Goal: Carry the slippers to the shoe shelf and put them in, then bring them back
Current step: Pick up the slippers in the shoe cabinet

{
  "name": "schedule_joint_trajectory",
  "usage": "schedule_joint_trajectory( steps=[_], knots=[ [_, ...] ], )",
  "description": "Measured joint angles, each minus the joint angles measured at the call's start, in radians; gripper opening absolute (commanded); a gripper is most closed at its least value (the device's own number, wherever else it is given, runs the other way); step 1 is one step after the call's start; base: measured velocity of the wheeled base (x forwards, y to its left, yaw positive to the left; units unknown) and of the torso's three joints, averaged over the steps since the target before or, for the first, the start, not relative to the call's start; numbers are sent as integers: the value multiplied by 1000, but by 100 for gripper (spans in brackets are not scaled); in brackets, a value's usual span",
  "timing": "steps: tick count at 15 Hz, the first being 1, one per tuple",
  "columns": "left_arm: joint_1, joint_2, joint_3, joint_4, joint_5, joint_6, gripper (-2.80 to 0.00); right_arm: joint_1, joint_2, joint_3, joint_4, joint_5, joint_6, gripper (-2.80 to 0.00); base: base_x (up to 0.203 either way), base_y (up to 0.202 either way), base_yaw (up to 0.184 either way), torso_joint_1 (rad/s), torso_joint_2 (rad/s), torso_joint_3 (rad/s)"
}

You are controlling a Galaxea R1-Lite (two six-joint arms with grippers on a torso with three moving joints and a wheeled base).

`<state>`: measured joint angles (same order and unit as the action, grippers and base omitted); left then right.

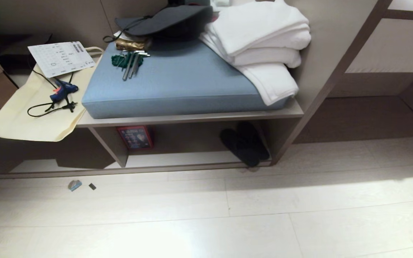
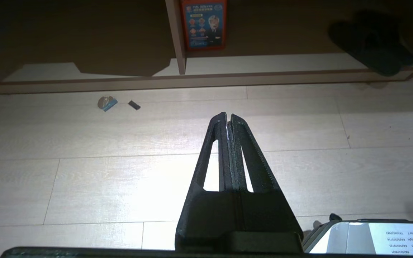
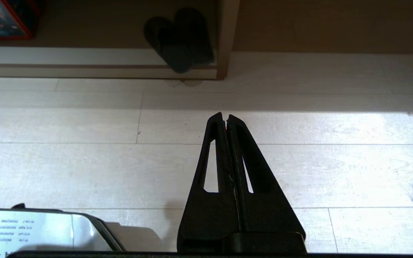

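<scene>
From the head view, the slippers sit together in the shoe shelf, in the right-hand compartment, close to its right panel, toes tucked in and heels at the front edge. Up on top there's a blue cushion, folded white towels and a dark cap. Neither arm shows here.

Over to the left wrist view: the left pincer hangs above bare floor, fingers pressed shut, holding nothing. The slippers are well ahead and off to one side, in shadow, with a red box standing beside the divider.

Now the right wrist view: the right pincer is also closed tight and empty, hovering over the floor, and the slippers lie almost straight ahead of it, close together.

So the putting-in looks done; I'd say the fetch-back is the step in hand. Next, the right pincer needs to open, reach low into that compartment and catch the heels.
</scene>
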<state>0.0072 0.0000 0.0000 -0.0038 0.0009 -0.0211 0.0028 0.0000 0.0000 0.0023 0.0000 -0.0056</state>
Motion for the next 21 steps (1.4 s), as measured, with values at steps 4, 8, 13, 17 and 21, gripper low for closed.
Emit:
schedule_joint_trajectory(
  steps=[4,8,13,17,21],
  knots=[
    [0,0,0,0,1,0,-280,0,0,0,1,-2,-2,-280,0,0,0,5,2,-197],
    [0,0,0,-1,0,0,-280,0,0,0,1,0,-12,-280,0,0,0,4,4,-201],
    [0,0,0,-1,-1,0,-280,0,0,0,-1,0,-17,-280,0,0,0,2,4,-196],
    [0,0,0,0,-1,0,-280,0,0,0,-1,2,-16,-280,0,0,0,2,6,-194],
    [0,0,0,-1,-1,0,-280,0,0,0,-1,0,-18,-280,0,0,0,-4,6,-197]
  ],
)
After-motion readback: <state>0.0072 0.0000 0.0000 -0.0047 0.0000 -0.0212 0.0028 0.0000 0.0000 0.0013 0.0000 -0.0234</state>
